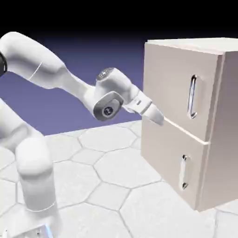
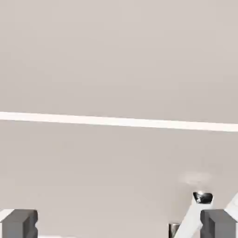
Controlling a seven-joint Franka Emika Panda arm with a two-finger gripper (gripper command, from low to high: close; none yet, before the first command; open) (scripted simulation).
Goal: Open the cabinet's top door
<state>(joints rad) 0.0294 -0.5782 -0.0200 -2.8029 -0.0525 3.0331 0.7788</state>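
Observation:
The beige cabinet (image 1: 214, 139) stands at the exterior view's right, both doors flush and closed. The top door (image 1: 172, 79) carries a long vertical silver handle (image 1: 193, 96) near its right edge. My gripper (image 1: 157, 117) is at the door's lower left, close to the seam above the lower door (image 1: 162, 148), well left of the handle. In the hand view the gripper (image 2: 118, 225) is open, its grey fingertips (image 2: 18, 223) far apart with beige panel and part of a handle between them. A bright seam (image 2: 119, 122) crosses that view. One end of a silver handle (image 2: 202, 197) shows by the right fingertip; whose door it belongs to I cannot tell.
The lower door has a shorter silver handle (image 1: 184, 172). The cabinet rests on a pale hexagon-patterned floor (image 1: 107, 176). The white arm (image 1: 69, 83) reaches from the left toward the cabinet front.

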